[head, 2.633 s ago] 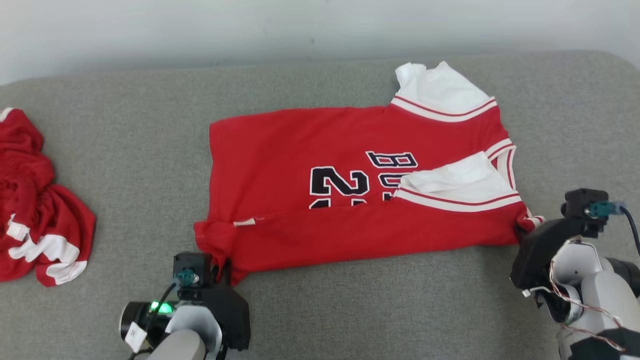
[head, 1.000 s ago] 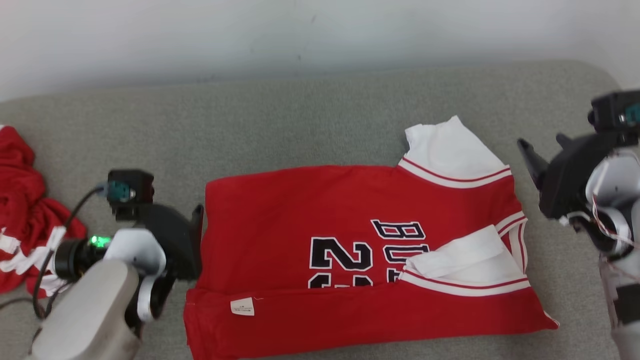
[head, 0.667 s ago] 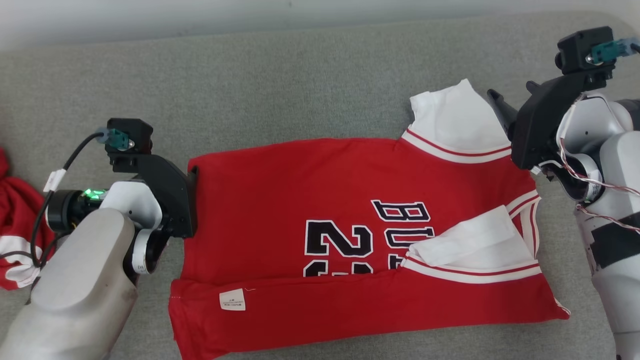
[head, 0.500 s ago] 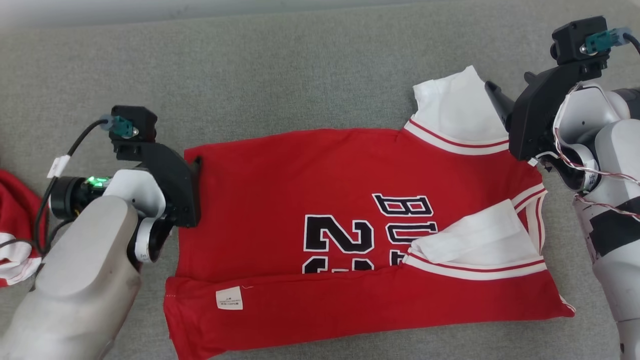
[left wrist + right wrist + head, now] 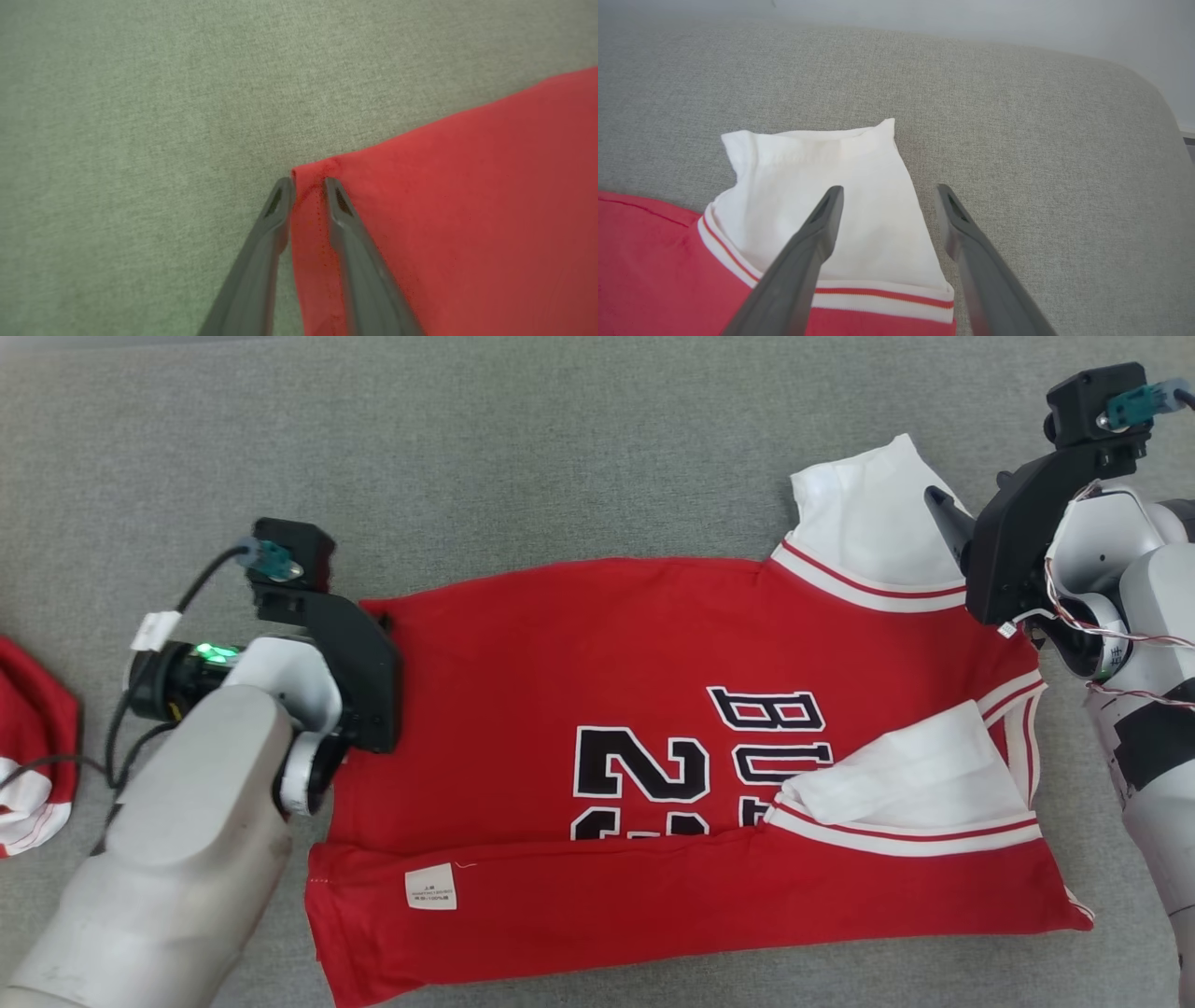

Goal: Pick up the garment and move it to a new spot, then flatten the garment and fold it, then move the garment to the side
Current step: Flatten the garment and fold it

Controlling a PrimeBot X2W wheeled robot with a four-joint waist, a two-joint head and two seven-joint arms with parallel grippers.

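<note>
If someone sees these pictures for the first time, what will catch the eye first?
The red jersey with black lettering, spread in the middle of the grey surface. The left gripper straddles the jersey's far left corner; the right gripper hangs open at the edge of the white sleeve.

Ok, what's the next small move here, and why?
Probably close the left claw on the red jersey at its corner: its fingers straddle the hem there, with fabric between them. The right claw hangs open above the white sleeve.

Jersey shows "BU" and "2"
</note>
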